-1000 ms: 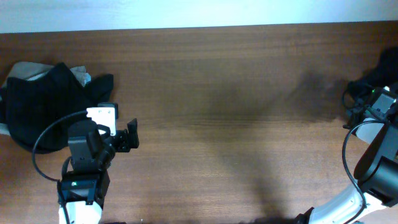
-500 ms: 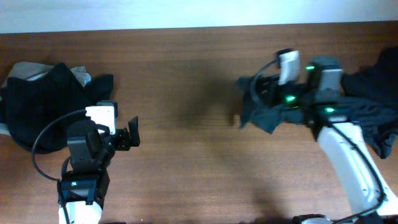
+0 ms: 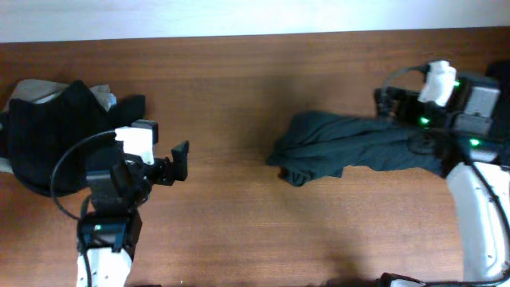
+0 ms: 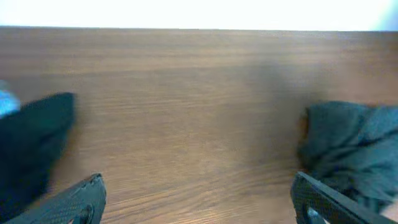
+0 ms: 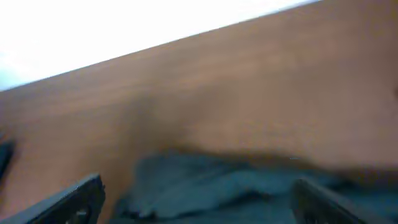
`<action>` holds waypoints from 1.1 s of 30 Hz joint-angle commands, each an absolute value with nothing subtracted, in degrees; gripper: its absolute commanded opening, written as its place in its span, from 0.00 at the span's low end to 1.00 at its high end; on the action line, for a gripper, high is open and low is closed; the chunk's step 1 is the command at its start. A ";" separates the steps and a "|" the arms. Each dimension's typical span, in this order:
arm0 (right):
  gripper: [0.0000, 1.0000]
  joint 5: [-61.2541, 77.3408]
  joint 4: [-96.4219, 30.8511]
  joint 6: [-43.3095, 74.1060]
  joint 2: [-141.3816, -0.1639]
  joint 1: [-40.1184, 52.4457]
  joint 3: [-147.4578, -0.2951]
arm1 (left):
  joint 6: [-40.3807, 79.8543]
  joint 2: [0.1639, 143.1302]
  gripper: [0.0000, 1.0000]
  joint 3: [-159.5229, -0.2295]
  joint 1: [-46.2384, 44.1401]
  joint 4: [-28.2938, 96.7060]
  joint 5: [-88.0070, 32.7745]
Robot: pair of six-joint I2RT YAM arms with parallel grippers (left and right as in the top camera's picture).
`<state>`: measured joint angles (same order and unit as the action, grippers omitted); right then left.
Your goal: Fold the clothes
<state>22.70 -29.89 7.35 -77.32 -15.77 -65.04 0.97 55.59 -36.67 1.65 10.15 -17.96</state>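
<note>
Dark-green garment (image 3: 351, 147): crumpled, unfolded, right of centre on the table (image 3: 239, 72). Black pile (image 3: 48, 135): heaped at the far left, also unfolded. By my reckoning, all your folding remains. Left gripper (image 4: 196, 196): wide open, empty. Right gripper (image 5: 196, 202): spread over the garment, holding nothing. You'll find no legible lettering.

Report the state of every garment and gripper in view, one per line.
dark-green garment: crumpled, unfolded, stretched out on the right half of the table.
black clothes pile: heaped, unfolded, at the left edge.
left gripper: open, empty, between pile and garment, touching neither.
right gripper: open, over the dark-green garment.
</note>
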 commanded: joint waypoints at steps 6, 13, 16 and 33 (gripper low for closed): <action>0.99 21.98 -38.41 8.03 -77.25 -31.05 -65.36 | 22.52 82.59 0.94 -37.67 -18.33 -12.97 -21.91; 0.99 22.00 -38.85 8.03 -77.25 -31.05 -65.36 | 30.63 105.89 0.84 -42.41 -32.58 -28.64 -23.68; 0.99 21.98 -38.87 8.03 -77.25 -31.05 -65.36 | 30.61 107.83 0.84 -44.69 -36.45 -28.29 -23.77; 0.89 19.27 -48.51 7.94 -79.42 -24.40 -65.14 | 23.24 92.84 0.79 -47.20 -10.41 -18.22 -7.68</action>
<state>21.67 -47.83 7.77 -77.78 -27.79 -64.97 24.16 93.21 -46.92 -11.25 -22.74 -6.61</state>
